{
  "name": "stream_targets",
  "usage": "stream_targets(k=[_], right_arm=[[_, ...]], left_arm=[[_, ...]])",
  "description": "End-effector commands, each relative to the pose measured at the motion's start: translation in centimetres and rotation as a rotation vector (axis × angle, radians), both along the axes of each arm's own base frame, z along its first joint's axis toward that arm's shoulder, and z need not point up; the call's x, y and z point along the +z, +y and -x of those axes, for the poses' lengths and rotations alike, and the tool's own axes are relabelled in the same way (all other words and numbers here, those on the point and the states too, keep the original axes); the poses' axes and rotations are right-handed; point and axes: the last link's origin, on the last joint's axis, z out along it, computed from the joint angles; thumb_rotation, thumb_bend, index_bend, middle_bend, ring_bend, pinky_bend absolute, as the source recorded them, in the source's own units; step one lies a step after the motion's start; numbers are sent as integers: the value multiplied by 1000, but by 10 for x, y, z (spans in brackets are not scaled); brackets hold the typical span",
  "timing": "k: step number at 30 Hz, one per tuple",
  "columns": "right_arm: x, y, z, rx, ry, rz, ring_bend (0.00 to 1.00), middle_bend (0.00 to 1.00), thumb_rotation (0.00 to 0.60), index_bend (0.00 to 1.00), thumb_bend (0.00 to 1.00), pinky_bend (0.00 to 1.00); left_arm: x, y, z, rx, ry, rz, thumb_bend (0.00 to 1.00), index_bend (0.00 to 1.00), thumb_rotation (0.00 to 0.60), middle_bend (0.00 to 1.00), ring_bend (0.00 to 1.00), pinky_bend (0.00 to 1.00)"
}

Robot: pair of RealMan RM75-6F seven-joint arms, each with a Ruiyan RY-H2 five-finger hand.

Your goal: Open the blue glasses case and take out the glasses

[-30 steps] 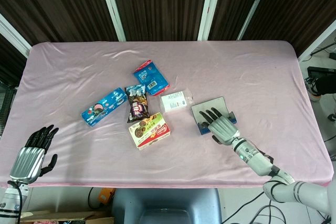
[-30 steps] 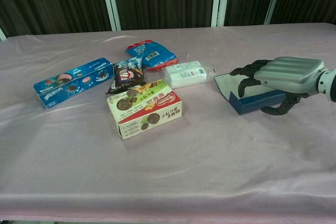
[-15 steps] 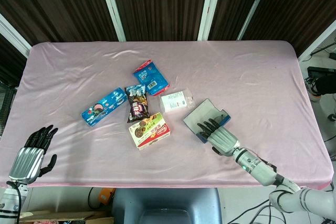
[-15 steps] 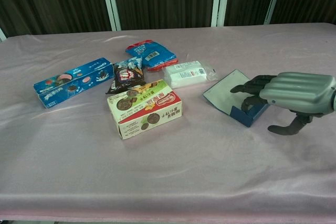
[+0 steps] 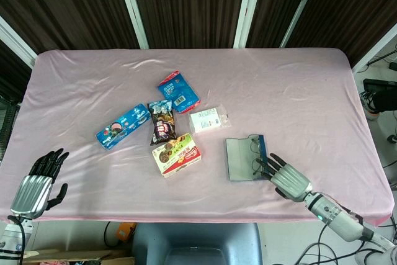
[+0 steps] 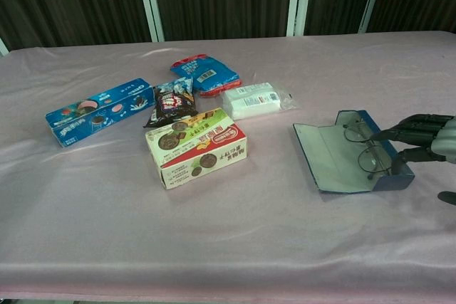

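Scanning the packaging for anything legible: the long blue biscuit box (image 6: 100, 112) carries white lettering along its side, too small to make out for certain. The red-and-green cookie box (image 6: 197, 147) shows Chinese characters on its top face, too blurred to read. The blue snack pouch (image 6: 204, 72) has a white label with a barcode, its digits unreadable. The dark wrapper (image 6: 171, 105) bears white print, illegible. The white packet (image 6: 252, 100) shows faint lines of text, nothing that can be read.
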Motion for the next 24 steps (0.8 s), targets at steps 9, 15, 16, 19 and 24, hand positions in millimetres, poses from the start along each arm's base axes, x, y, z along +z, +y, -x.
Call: stream_targets(k=[9,15,16,19,24], right_arm=[[20,0,43,-81,25,61,0,0,600,420,525,0],[23,-23,50,-123,28,112,0,0,600,419,525,0],[23,-28,50,-127,31,119,0,0,600,419,525,0],[21,-43,47,-141,30,141,0,0,600,418,525,0],[22,-64,40,-129,37,191,0,0,600,418,525,0]], left_arm=[[-2,0,-1,1,6,2,443,0,600,13,16,123],[-3,2,-1,5,10,6,442,0,600,13,16,123],[-4,2,-1,5,11,8,443,0,600,13,17,123],[-5,3,-1,7,13,10,444,0,600,13,17,124],[-5,5,0,13,13,7,443,0,600,14,17,126]])
